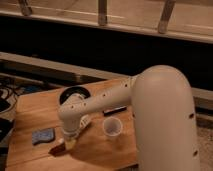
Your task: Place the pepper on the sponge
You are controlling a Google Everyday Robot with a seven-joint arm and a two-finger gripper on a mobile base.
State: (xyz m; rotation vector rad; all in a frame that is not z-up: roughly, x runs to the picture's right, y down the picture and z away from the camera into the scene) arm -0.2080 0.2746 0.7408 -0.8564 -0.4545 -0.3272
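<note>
Wooden table (30, 107) fills your lower left, with a light brown top in a dim room. At the left edge, off the table, you have a dark tangle of cables (5, 97), detail not readable. On the table's near left lies the blue sponge (42, 135), flat on the wood. Just right of it and a little nearer to you sits the pepper (56, 148), a small reddish-brown shape close to the near edge, apart from the sponge with bare wood between them. The gripper (68, 141) is down at the table just beside the pepper, on its right side, pointing at the board. The gripper is nearly shut, but you cannot tell whether it has hold of the pepper or only touches it, because the end of the arm above hides that spot. Farther back a black bowl (75, 93) stands on the far part of the table, partly covered by the arm. Right of the gripper, near the middle of the board, a white cup (112, 127) stands upright, mouth up. Just behind the cup a small dark flat object (115, 110) lies beside the forearm; you cannot tell what it is. The white arm (160, 115) takes your right side, its bulky shoulder near you and the forearm reaching left across the table. Along the far top runs a pale rail (102, 12) with posts.
</note>
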